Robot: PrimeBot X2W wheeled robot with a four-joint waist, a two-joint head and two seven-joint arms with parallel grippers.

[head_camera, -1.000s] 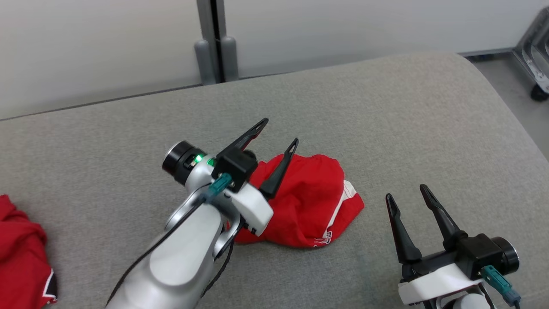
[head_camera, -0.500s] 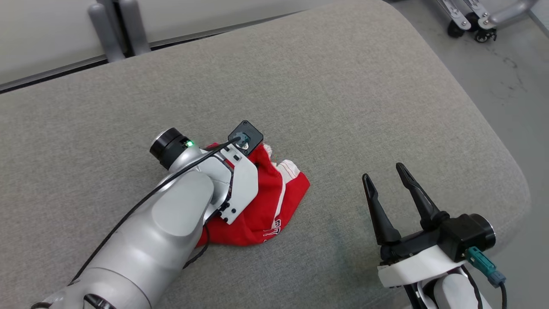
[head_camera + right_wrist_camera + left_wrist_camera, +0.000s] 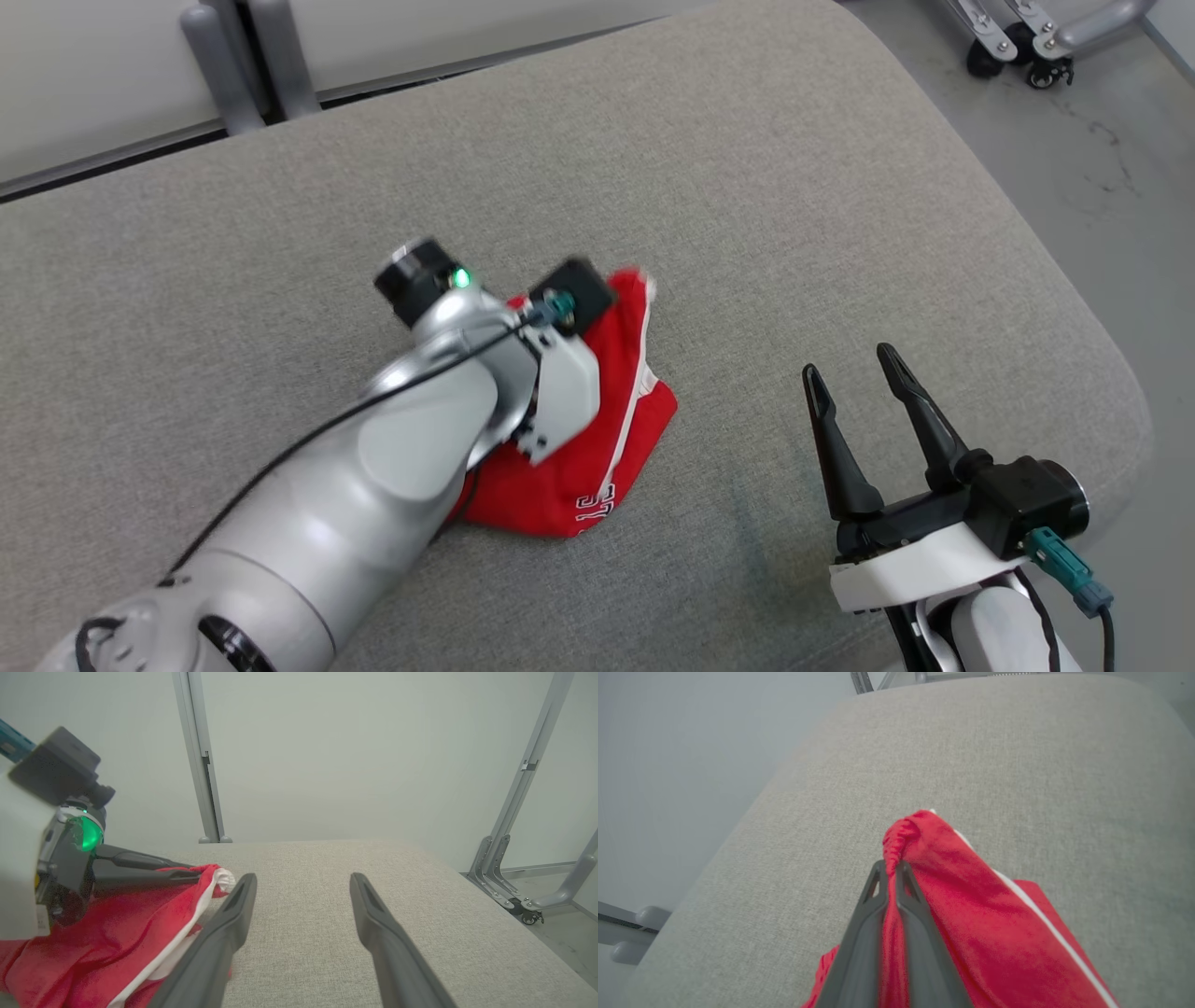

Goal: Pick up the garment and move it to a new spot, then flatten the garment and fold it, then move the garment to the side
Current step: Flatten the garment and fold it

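Item under inspection: one red garment [image 3: 597,467] with a white side stripe and white lettering, lying crumpled near the middle of the grey fabric-covered bench [image 3: 840,187]. The left hand [image 3: 891,868] is clamped narrow on a gathered, ruched edge of the cloth, with red fabric pinched between its two fingers and bunched just beyond the tips. That edge appears to be an elastic hem or waistband, though this cannot be confirmed. From the right wrist view the pinched corner stands up in a peak, while the bulk of the garment drapes down and rests on the bench. The right hand [image 3: 848,361] stands wide and empty, well apart from the cloth on its right side, with its fingers pointing away across the bench. Assessment of handling: the article is judged light, soft and wholly limp. It will hang and fold under its own weight, hold no shape when lifted, and drag across the textured cover rather than slide freely. Breakage is not a concern, but a thin pinch of one layer may slip or pull out. The gathered edge is the soundest purchase, being thicker and ridged. For flattening, a second hold at the far end of that same edge or at a lower corner beside the white stripe is advised, so the cloth can be spread between two points.
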